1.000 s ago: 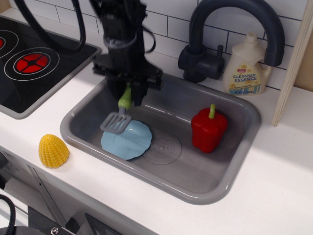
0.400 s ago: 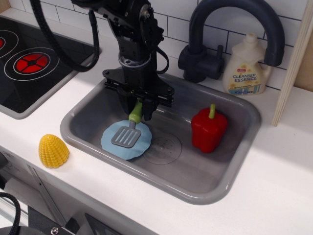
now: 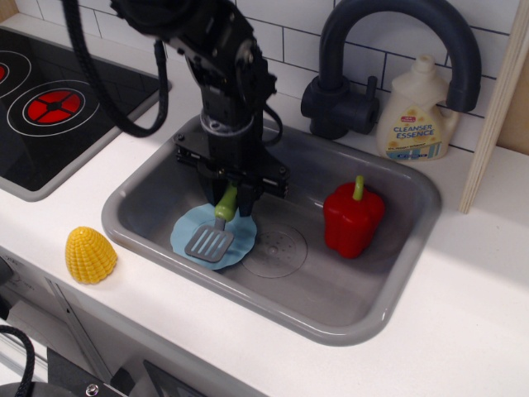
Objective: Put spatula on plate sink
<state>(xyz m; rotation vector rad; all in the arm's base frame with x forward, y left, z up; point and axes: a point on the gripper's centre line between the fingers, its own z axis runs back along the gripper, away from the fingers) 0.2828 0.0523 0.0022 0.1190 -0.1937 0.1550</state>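
The spatula [image 3: 213,232] has a lime-green handle and a grey slotted blade. Its blade lies over the light-blue plate [image 3: 186,232], which rests on the floor of the grey sink [image 3: 388,273], left of the round drain. My gripper [image 3: 229,195] is low in the sink, right above the plate's back edge. It is shut on the top of the spatula's green handle. The handle tilts up and back into the fingers, which hide its upper end.
A red toy pepper [image 3: 353,217] stands in the sink's right part. A yellow corn piece [image 3: 90,255] lies on the counter at the front left. The black stovetop [image 3: 50,107] is at the left. A dark faucet [image 3: 372,58] and a soap bottle [image 3: 417,112] stand behind the sink.
My gripper has moved down into the sink with the spatula. The blade went from the plate's left edge, held above it, to low over the plate's middle.
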